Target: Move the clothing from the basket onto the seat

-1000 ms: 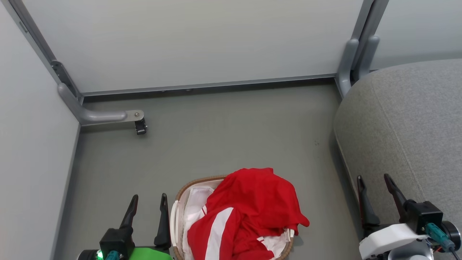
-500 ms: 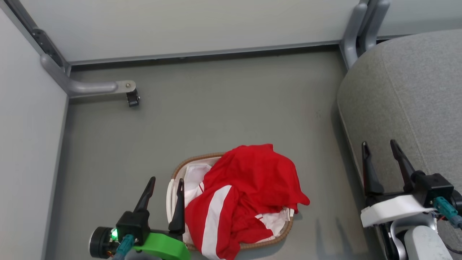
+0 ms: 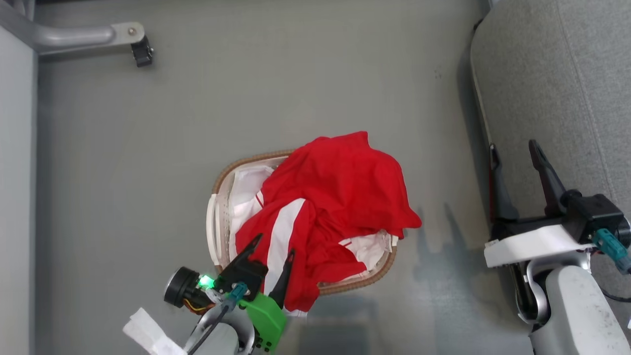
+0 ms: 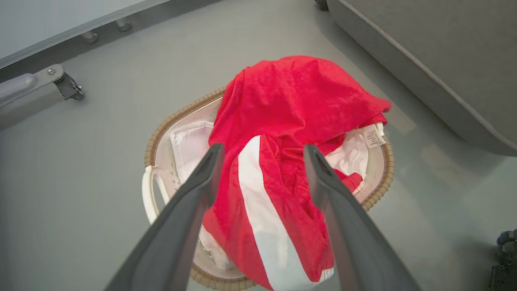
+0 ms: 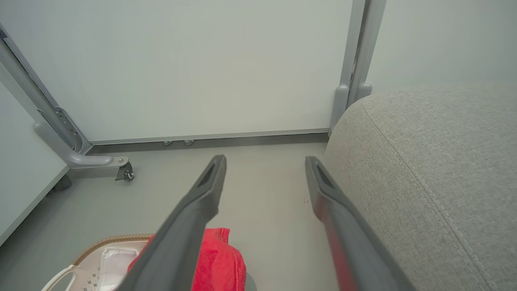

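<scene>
**Operator:** Where is the clothing, and which arm is nearer to it?

**Describer:** The clothing point(image 3: 340, 187), a bright red heap with a broad white stripe point(image 3: 283, 231), lies piled in the basket point(image 3: 246, 159) on the grey floor point(image 3: 296, 74); one red fold spills over the rim on the side toward the seat point(image 3: 552, 74); the seat is to your right, apart from the basket. Your left gripper point(image 3: 275, 245) is the nearer one; it hangs over the near end of the basket, pointing across the heap; your right gripper point(image 3: 513, 146) is well apart from the heap, beside the seat's edge.

**Operator:** What do they have hold of?

**Describer:** Nothing; both are spread wide with empty space between the fingers. I cannot tell whether the left tips touch the cloth.

**Operator:** What does the next move turn on?

**Describer:** In the left wrist view the stripe runs up between your two fingers, roughly along their length; so the cloth lies straight ahead and below. In my judgement you would lower along that line and close on the striped fold, not on the white liner point(image 3: 244, 192) at the basket's left; the carry then goes rightward to the seat.
</scene>
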Controlling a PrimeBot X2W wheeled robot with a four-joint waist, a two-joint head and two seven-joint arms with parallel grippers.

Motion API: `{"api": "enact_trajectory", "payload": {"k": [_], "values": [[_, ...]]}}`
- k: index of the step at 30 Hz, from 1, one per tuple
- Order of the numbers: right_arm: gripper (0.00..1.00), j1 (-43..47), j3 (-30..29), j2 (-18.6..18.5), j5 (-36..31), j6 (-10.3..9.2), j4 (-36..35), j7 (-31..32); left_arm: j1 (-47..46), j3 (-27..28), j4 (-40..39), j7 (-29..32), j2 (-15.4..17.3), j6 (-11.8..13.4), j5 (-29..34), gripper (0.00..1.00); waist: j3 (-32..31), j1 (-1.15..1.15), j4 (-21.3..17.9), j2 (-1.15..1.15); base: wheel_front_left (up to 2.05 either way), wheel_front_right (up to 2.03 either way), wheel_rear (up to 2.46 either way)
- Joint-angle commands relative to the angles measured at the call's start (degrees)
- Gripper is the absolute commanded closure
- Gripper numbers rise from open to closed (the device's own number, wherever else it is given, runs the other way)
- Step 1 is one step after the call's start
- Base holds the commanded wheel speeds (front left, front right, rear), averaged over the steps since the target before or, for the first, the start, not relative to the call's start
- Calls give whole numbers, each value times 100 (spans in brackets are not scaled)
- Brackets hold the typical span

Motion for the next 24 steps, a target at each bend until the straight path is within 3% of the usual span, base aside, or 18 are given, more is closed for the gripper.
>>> {"api": "enact_trajectory", "payload": {"k": [1,13,24], "values": [[0,-161,21,-28,56,-2,-40,-28,-283,-60,205,-5,40,-21,76,0,639,0,-298,0,0,0,0],[0,-711,278,-24,356,-2,-155,-28,-1418,-376,2075,128,107,50,377,0,1551,0,-805,0,0,0,0],[0,-938,446,-24,563,-2,-190,-28,-1926,-505,2945,419,85,58,317,0,1872,0,-1033,0,0,0,0]]}}
